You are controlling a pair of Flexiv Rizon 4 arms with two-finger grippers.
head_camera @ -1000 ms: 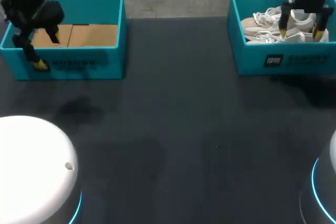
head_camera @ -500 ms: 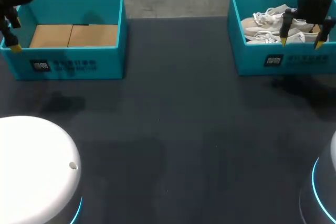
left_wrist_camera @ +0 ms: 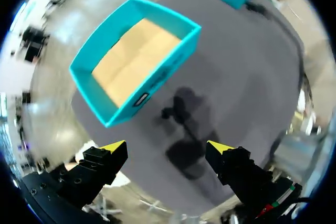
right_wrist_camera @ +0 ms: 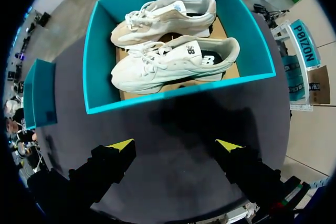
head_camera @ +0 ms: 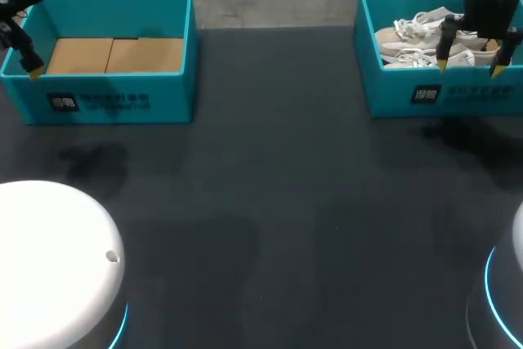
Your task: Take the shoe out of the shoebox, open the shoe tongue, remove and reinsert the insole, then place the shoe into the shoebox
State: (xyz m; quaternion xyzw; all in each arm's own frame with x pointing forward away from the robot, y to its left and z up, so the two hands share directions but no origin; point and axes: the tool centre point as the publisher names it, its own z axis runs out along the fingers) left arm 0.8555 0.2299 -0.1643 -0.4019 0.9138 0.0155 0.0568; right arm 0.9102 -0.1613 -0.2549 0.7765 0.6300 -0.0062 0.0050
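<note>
My left gripper (left_wrist_camera: 167, 149) hangs released, fingers spread with nothing between them, over the table's (head_camera: 270, 202) far left corner, in front of the left end of a teal box's near wall. That box sits at the far left edge, and brown cardboard lines its floor. Across the dark tabletop, at the far right corner, stands the teal shoebox (head_camera: 392, 91). Two cream sneakers with white laces lie inside it on their sides, one behind the other: the nearer sneaker (right_wrist_camera: 173, 64) against the near wall and the farther sneaker (right_wrist_camera: 168, 14) against the far wall. My right gripper (head_camera: 471, 61) hovers above the shoebox's near wall. Its fingers are wide apart and hold nothing, and in the right wrist view both sneakers lie ahead of the yellow tips.
</note>
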